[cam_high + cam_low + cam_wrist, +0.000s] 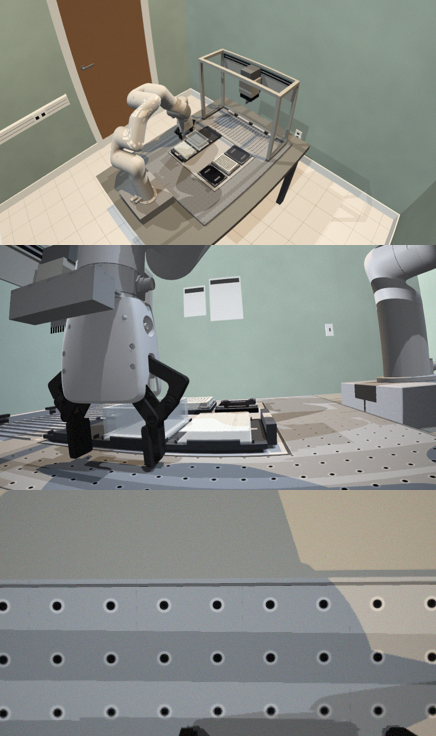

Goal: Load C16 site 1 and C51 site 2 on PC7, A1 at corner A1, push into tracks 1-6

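The black carrier PC7 (194, 143) lies on the apron in front of the rails (244, 134). The white C16 (184, 149) sits on site 1 by the handle (268, 426). It also shows in the exterior view (218, 426). The translucent block C51 (197, 139) sits on site 2 (143, 417). Site 3 (210, 133) is bare and dark. C15 (225, 162) sits in the middle nest. My gripper (114, 455) is open and empty. It hangs low over the perforated board beside the carrier's long left side, fingertips just above the board. The wrist view shows only the board, the plain bench top beyond its edge and the fingertips.
Nests S1 (212, 175) and S3 (238, 154) are empty black frames. The instrument's frame (248, 100) with its pipetting head (249, 85) stands over the rails. The small lamps behind the rails (235, 114) look dark. The arm's base block (390, 400) stands at the near end.
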